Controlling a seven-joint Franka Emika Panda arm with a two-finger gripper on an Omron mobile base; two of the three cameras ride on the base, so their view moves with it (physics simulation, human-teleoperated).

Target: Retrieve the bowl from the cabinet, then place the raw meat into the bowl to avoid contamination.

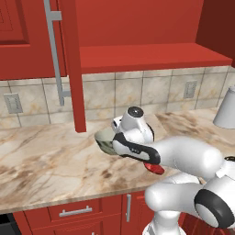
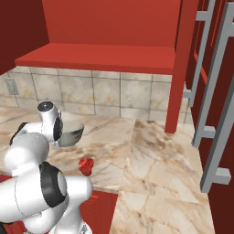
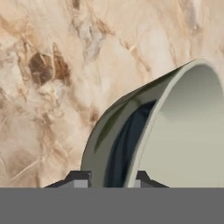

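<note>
My gripper (image 3: pixel 113 180) is shut on the rim of the bowl (image 3: pixel 183 131), one finger inside and one outside on the dark blue and green marks. The bowl (image 1: pixel 104 140) hangs tilted just over the marble counter (image 1: pixel 46 156), in front of the hand; I cannot tell whether it touches. It is grey-cream in the right base view, the bowl (image 2: pixel 73 132) beside my wrist. The raw meat (image 1: pixel 153 168), a small glossy red lump, lies near the counter's front edge, partly behind my forearm; the raw meat (image 2: pixel 86 165) sits to the front and right of the bowl. The cabinet (image 1: pixel 151 57) stands open above, its shelf bare.
An open cabinet door (image 1: pixel 71 59) with a long silver handle (image 1: pixel 55 50) hangs down left of the bowl. A plain grey-white vessel (image 1: pixel 227 110) stands at the far right. Red drawers (image 1: pixel 75 212) run under the counter. More open doors (image 2: pixel 215 105) stand close on the right.
</note>
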